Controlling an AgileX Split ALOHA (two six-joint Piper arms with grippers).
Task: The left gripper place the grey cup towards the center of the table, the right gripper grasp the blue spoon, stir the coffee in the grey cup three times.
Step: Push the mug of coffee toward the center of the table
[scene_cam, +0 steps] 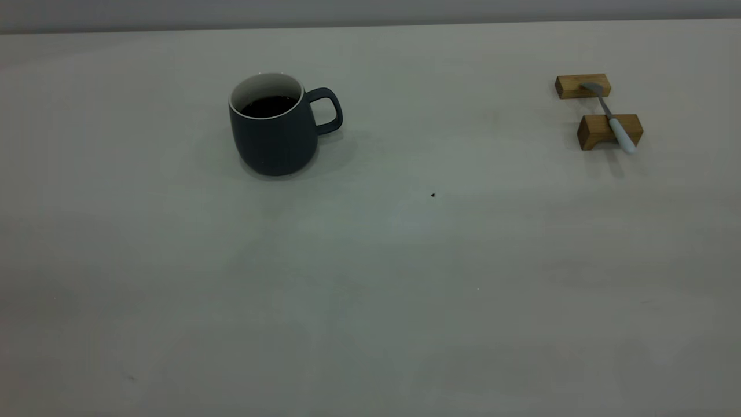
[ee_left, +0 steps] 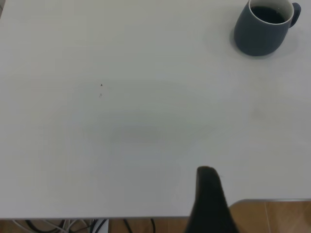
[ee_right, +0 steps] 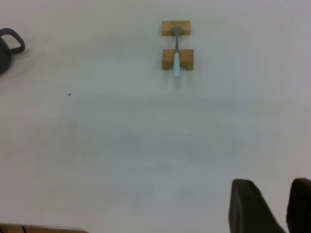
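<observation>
The grey cup [scene_cam: 275,139] stands upright left of the table's middle, handle pointing right, with dark coffee [scene_cam: 269,106] inside. The blue spoon [scene_cam: 613,119] lies at the far right across two tan wooden blocks, bowl on the farther one. Neither gripper shows in the exterior view. In the left wrist view a dark part of my left gripper [ee_left: 208,199] sits over the table edge, far from the cup [ee_left: 260,34]. My right gripper [ee_right: 273,189] is open with nothing between its fingers, well short of the spoon [ee_right: 176,60].
The spoon rests on the far block [scene_cam: 582,86] and the near block [scene_cam: 599,132]. A tiny dark speck [scene_cam: 433,195] marks the off-white table [scene_cam: 370,289] near its middle. Wooden floor and cables show past the table edge [ee_left: 146,217].
</observation>
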